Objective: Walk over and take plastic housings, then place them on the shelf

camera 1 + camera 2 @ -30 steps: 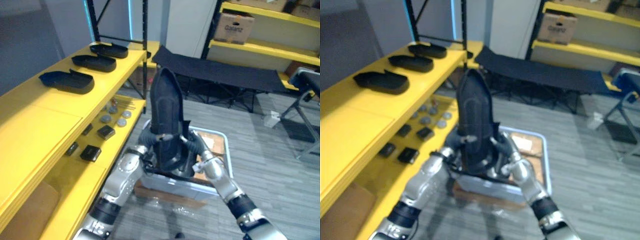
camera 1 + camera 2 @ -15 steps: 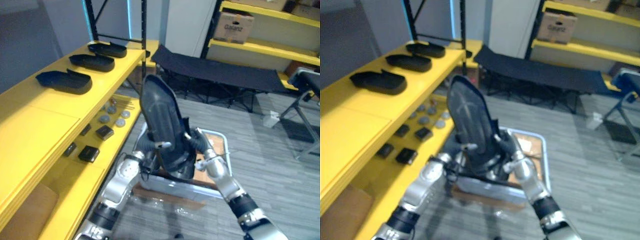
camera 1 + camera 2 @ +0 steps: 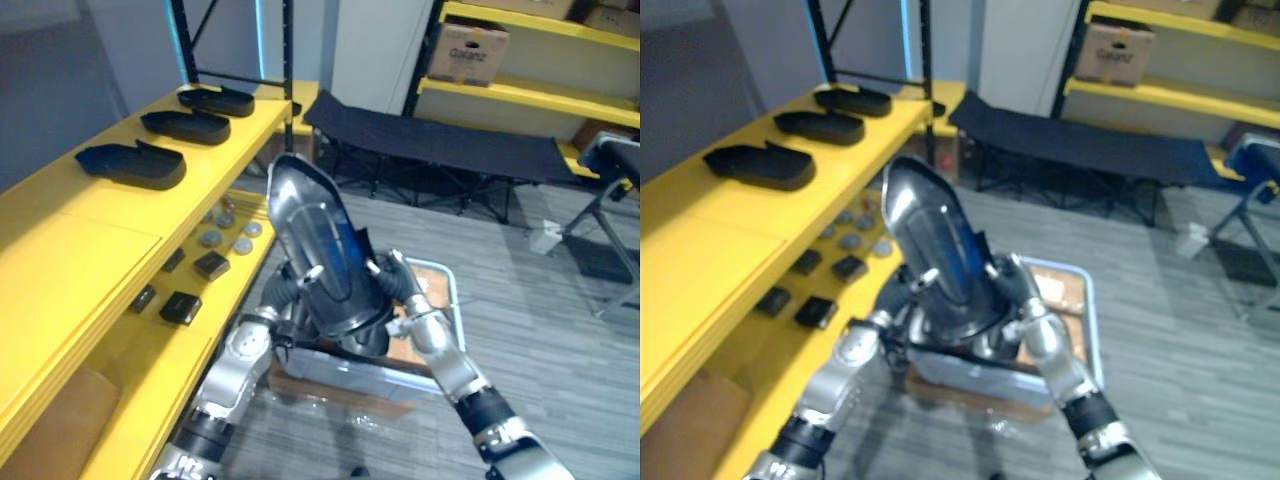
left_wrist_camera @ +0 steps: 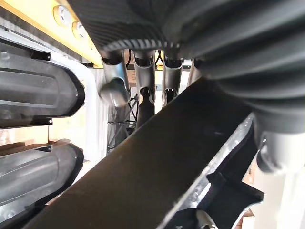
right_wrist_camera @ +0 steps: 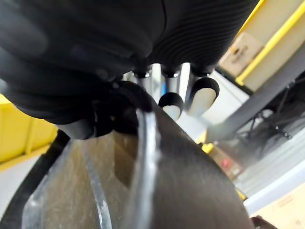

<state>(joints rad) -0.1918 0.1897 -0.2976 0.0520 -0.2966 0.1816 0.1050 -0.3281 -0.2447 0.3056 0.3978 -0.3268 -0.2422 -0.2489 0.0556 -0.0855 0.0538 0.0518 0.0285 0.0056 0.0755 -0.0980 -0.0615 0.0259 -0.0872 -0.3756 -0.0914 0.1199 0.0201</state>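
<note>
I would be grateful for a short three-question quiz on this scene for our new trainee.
1. True or false: the left robot hand and the right robot hand both grip the plastic housing.
2. How many housings lie on the top yellow shelf? A two, B three, C five.
3. Fill in: the held housing's tip leans toward the robot's ___ side.
Key: 1 true; 2 B; 3 left.
</note>
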